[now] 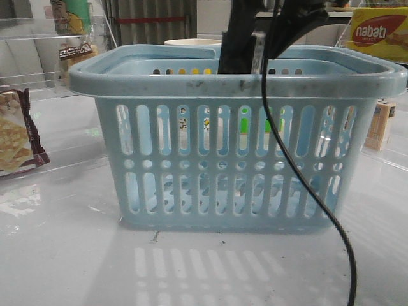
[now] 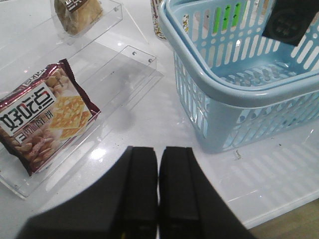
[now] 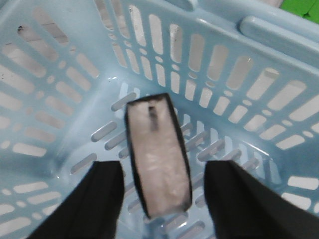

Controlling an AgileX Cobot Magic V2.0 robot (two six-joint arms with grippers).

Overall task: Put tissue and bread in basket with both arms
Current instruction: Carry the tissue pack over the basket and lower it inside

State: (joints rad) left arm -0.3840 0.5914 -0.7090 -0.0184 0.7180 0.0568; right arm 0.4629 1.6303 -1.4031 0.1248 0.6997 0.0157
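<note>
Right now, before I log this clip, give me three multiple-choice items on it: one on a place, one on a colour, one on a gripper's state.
1. Where is the tissue?
A. On the table beside the basket
B. Inside the basket, between the right gripper's spread fingers
C. In the left gripper

2. What colour is the basket?
A. Pale blue
B. Red
C. Yellow

3. How is the left gripper set?
A. Open wide over the cracker bag
B. Shut on the bread
C. Shut, holding nothing

Answers:
1. B: the right wrist view shows the dark-edged pack against the basket's slotted floor, with the right gripper fingers well clear of it on either side.
2. A: every view shows pale blue slotted plastic.
3. C: its fingers meet with nothing between them, above the bare table, while the bread lies far off in a clear tray.
</note>
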